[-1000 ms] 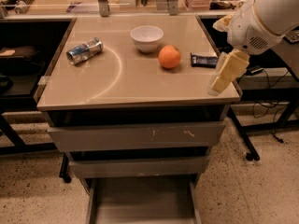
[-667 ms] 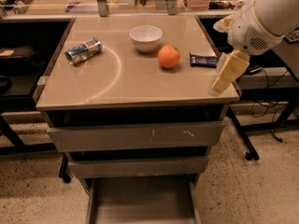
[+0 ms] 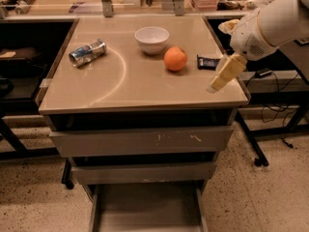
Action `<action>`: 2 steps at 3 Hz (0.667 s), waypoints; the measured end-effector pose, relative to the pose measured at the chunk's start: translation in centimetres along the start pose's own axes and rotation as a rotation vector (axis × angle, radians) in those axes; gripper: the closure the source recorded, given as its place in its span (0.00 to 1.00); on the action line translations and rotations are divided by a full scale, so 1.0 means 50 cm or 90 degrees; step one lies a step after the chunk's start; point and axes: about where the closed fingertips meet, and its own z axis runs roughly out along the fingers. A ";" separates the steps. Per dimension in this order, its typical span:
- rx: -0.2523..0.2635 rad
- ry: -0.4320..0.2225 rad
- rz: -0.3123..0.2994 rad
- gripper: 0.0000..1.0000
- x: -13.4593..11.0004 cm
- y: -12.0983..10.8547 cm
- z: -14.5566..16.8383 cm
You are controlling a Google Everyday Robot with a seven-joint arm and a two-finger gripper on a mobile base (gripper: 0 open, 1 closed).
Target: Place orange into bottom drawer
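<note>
The orange [image 3: 175, 59], round, bright and matte, sits on the tabletop [image 3: 120, 88], right of centre. The bottom drawer [image 3: 145, 208], a shallow grey-beige tray, stands pulled out, apparently running past the lower edge of view. The gripper [image 3: 216, 85] hangs over the tabletop's right edge, apart from the orange.

The orange [image 3: 175, 59] sat on the cabinet top [image 3: 135, 88]. Just left of the orange and behind it stood a white bowl [image 3: 151, 39], not touching it. Well left of the orange a can [image 3: 87, 52] lay on its side. Just right of the orange lay a dark packet [image 3: 208, 62]. The gripper [image 3: 216, 85] hung right of the orange and nearer the camera, tilted down and leftward. Far below the orange, the bottom drawer [image 3: 147, 209] stood pulled out.
</note>
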 end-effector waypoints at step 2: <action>-0.024 -0.115 0.037 0.00 0.001 -0.080 0.121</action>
